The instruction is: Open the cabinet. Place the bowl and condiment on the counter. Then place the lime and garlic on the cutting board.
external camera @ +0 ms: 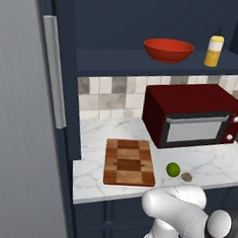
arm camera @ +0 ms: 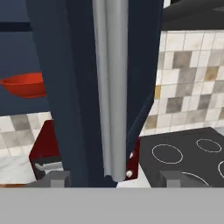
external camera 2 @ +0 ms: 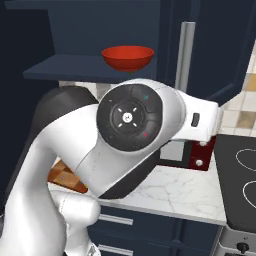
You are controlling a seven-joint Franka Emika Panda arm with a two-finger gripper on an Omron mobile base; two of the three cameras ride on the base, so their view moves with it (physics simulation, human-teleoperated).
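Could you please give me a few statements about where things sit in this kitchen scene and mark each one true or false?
1. The bowl sits on the cabinet shelf. True.
2. The condiment stands on the counter. False: it stands on the shelf, right of the bowl.
3. The lime lies on the cutting board. False: it lies on the counter beside the board.
4. The garlic lies next to the lime. True.
5. The cabinet is open. True.
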